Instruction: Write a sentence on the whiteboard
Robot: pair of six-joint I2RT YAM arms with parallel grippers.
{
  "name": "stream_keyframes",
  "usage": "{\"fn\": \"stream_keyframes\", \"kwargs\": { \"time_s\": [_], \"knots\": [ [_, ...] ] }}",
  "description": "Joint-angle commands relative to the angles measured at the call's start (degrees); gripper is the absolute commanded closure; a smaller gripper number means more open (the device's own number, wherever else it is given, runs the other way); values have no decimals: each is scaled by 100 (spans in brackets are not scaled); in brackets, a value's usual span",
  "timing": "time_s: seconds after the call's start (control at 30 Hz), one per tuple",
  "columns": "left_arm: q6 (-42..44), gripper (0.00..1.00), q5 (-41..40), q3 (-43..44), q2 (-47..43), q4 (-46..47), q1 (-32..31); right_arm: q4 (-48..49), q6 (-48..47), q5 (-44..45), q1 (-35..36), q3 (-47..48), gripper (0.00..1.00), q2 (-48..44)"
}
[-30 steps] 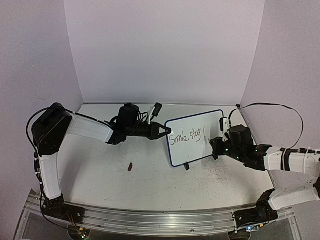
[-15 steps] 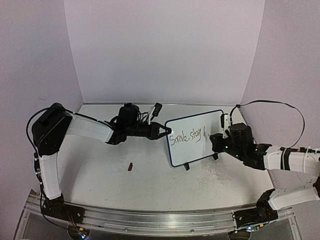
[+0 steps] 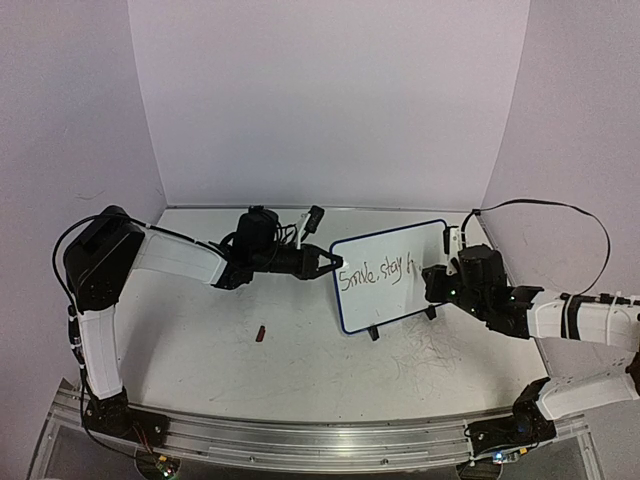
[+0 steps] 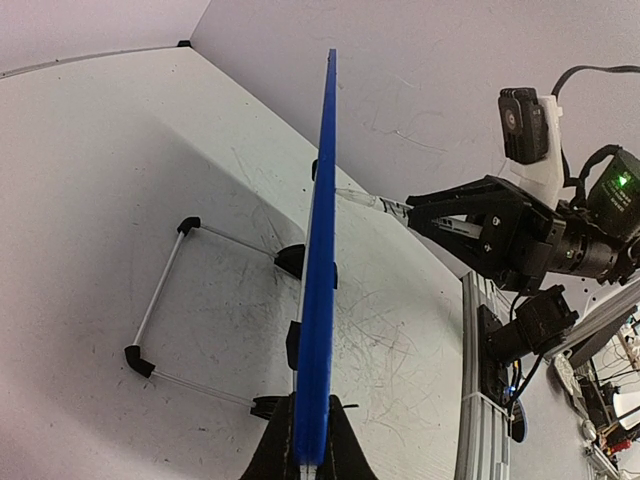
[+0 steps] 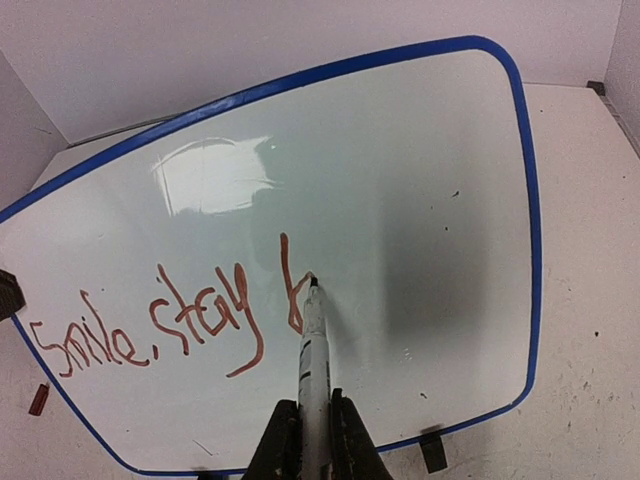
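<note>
- The whiteboard (image 3: 395,303) stands tilted on the worktop (image 3: 300,370) between the two arms, resting on small black feet with its wire stand (image 4: 165,300) splayed behind.
- The left fingers (image 3: 329,262) are clamped shut on the board's blue left edge, and that pinch is the only hold steadying it.
- The right fingers (image 3: 432,284) are closed round a marker (image 5: 312,345). Its tip touches the white face just beside the newest stroke.
- The sentence (image 5: 150,330) reads "Smile, stay" in reddish-brown ink, plus the first strokes of another letter. I judge it about half done.
- Pressing too hard could swing the board about the left pinch or rock it back on the stand, so the line would skid.
- Pressing too lightly could lift the tip off the sloping face and leave broken strokes.
- A long stretch of the marker sticks out past the fingers, so sideways drag may twist it in the grip and distort the letters.
- The bare room towards the right frame looks limited, so a long word may crowd the edge or run off it.
- A low pass of the right arm over fresh ink could smear it.
- A small red piece (image 3: 261,333) lies on the worktop well apart from the board and seems harmless there.
</note>
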Motion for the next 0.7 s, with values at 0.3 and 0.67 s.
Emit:
{"fn": "stream_keyframes", "kwargs": {
  "time_s": [0.3,0.67],
  "knots": [
    [37,100,-23,-85,-273,-212,28,-425,252,-106,-21,-69,100,-18],
    [28,100,-21,-91,-269,-211,28,-316,103,30,-34,175,100,-361]
  ]
}}
